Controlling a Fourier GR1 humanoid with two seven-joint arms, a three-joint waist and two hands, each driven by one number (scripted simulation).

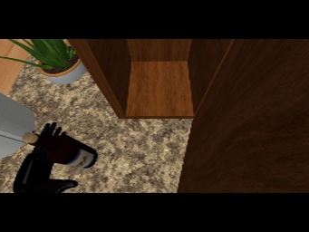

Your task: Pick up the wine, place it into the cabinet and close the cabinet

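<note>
The left hand (46, 156) curled round the dark wine bottle (68, 151), tilted over speckled granite counter (137, 145) at near left; the open wooden cabinet (160, 86) stood at the centre.

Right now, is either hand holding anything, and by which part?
The left hand is curled round the dark wine bottle at its upper body, near the neck.

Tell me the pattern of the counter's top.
The counter's top is speckled beige and brown, like granite; the head view shows it best.
</note>
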